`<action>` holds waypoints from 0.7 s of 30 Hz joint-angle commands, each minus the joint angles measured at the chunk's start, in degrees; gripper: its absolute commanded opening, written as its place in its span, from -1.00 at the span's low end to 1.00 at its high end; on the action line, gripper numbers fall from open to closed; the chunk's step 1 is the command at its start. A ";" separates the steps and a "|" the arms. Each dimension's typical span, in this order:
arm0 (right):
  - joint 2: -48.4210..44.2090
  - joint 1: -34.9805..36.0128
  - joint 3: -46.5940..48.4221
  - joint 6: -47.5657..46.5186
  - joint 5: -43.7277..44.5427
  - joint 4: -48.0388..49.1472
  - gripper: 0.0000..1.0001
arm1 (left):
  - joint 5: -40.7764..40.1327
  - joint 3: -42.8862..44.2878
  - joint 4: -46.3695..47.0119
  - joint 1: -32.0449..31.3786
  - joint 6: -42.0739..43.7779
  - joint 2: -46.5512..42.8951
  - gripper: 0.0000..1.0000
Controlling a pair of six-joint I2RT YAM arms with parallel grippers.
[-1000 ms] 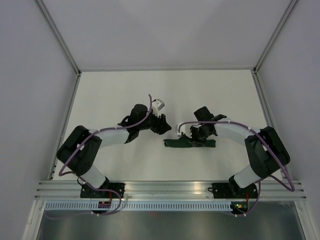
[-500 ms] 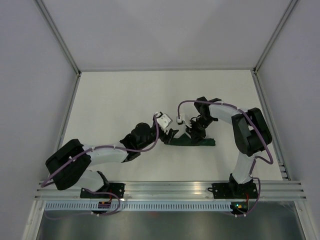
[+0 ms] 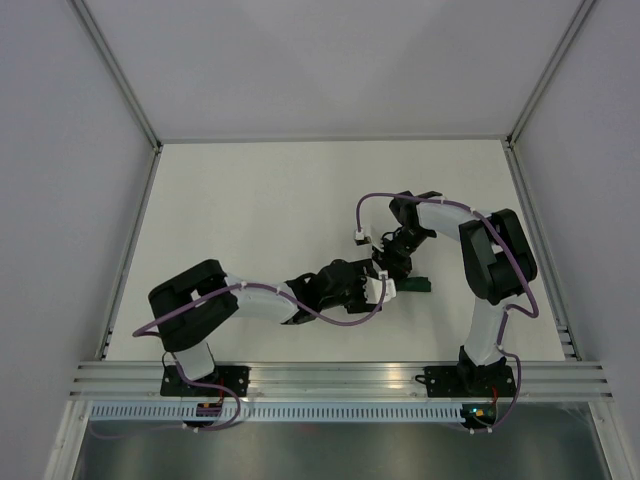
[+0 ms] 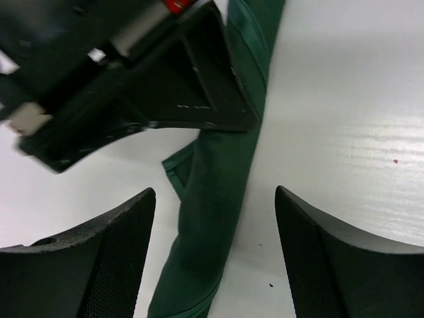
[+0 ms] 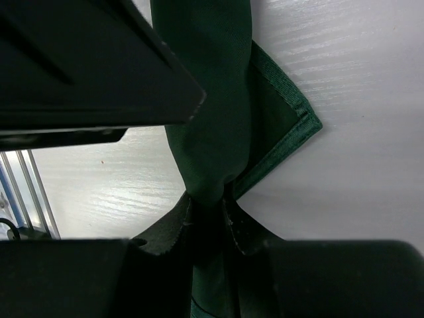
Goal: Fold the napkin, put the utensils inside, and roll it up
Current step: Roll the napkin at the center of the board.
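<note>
White tabletop (image 3: 250,200) bears the napkin (image 4: 211,218), a narrow green roll lying right of centre, and with our right gripper (image 5: 209,202) pinched on its fabric we judge our left gripper (image 4: 213,192), spread wide astride the roll, should close gently and tuck without loosening it.

One napkin (image 4: 212,218) and one table (image 3: 250,200) are being shown; two grippers are being counted, the left gripper (image 4: 213,199) and the right gripper (image 5: 207,211).
</note>
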 commanded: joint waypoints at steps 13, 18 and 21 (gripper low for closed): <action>4.82 -0.26 -0.74 -2.65 4.48 0.44 -0.92 | 3.87 9.77 -8.40 0.21 6.78 11.86 0.19; 4.55 -0.43 -0.56 -2.48 3.60 0.17 -0.89 | 5.19 10.92 -12.80 0.21 4.77 13.09 -0.34; 3.76 -0.43 -0.74 -1.78 3.07 0.70 -0.71 | 6.15 11.45 -15.26 0.30 3.27 13.27 -0.54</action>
